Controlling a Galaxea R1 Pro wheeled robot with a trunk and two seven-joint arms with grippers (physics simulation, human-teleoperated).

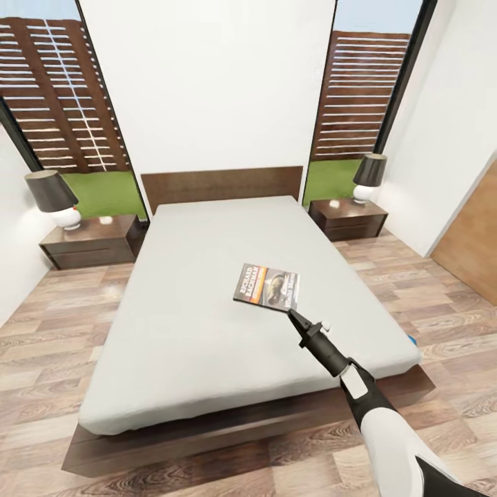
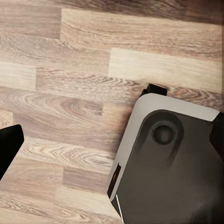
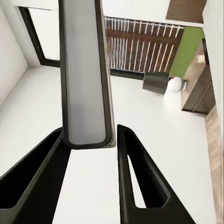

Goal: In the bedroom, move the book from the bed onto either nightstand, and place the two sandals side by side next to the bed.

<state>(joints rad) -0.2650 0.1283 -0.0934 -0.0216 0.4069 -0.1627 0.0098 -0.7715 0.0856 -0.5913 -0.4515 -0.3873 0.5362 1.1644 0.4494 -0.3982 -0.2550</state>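
We saw a home bedroom: a low bed (image 1: 207,304) with a bare mattress and dark headboard (image 1: 221,185), a nightstand (image 1: 90,241) with a lamp (image 1: 54,197) on each side, white walls, wood-plank floor (image 1: 41,345) and tall windows (image 1: 55,103).

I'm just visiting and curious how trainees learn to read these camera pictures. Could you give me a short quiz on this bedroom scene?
1. True or false: the book lies on the floor.
2. Which gripper is at the book's corner? A) the left one B) the right gripper C) both
3. Fill in: on each nightstand stands a ____ with a dark shade.

Key
1. False: it is held in the air above the bed.
2. B: its fingers sit on either side of the book's edge in the right wrist view.
3. Lamp.
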